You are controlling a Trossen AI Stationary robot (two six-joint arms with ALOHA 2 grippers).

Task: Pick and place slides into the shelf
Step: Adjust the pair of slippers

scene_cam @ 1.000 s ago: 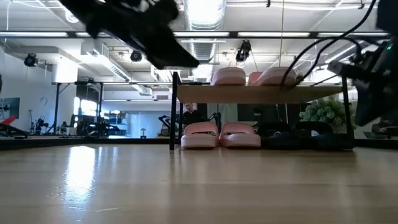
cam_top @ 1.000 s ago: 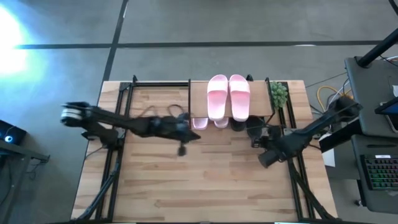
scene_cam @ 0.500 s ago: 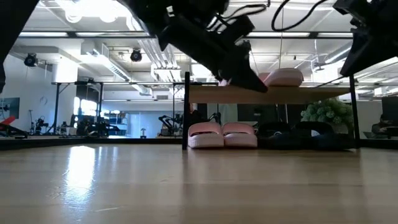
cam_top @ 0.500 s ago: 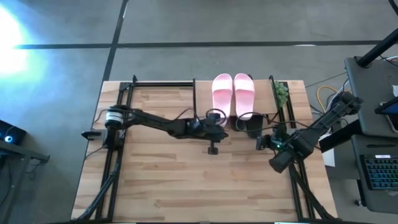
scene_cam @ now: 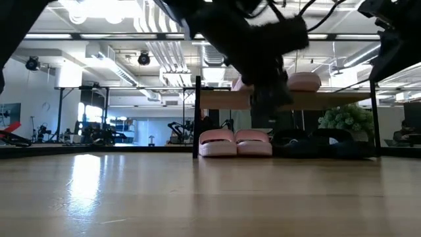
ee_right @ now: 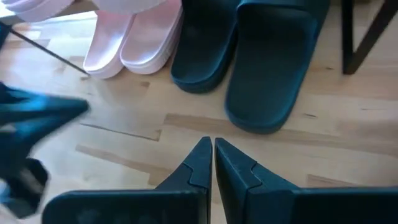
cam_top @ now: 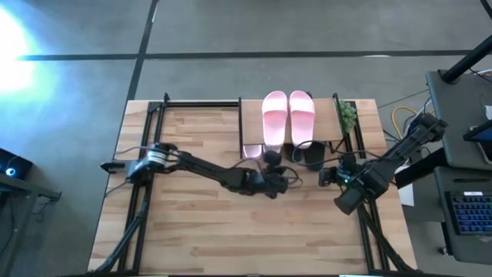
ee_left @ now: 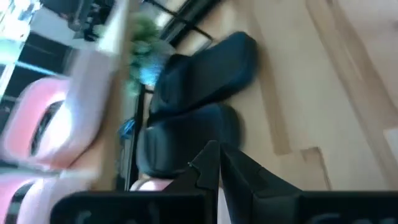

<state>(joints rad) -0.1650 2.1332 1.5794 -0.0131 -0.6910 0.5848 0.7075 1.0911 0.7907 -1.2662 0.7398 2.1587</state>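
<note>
The shelf (cam_top: 329, 123) stands at the table's far edge. Two pink slides (cam_top: 287, 117) lie on its top board. Below it, two more pink slides (ee_right: 134, 37) and two black slides (ee_right: 273, 62) rest on their soles on the table, heels toward the near edge. My left gripper (ee_left: 217, 155) is shut and empty, in front of the shelf (cam_top: 275, 173), rolled on its side and facing the black slides (ee_left: 199, 81). My right gripper (ee_right: 213, 149) is shut and empty, just near of the black slides (cam_top: 324, 177).
A green plant (cam_top: 346, 115) stands at the shelf's right end. Black metal frames (cam_top: 146, 115) run along the table's left and right sides. The wide wooden top (cam_top: 231, 231) near of both grippers is bare. A desk with a keyboard (cam_top: 469, 211) lies beyond the right edge.
My left arm has swept from the table's left-centre toward the right, along the shelf's front, then drawn back a little toward the near edge, staying shut. My right arm has shifted slightly to the right and risen in the low view. The slides have shifted slightly to the right, along with the shelf.
</note>
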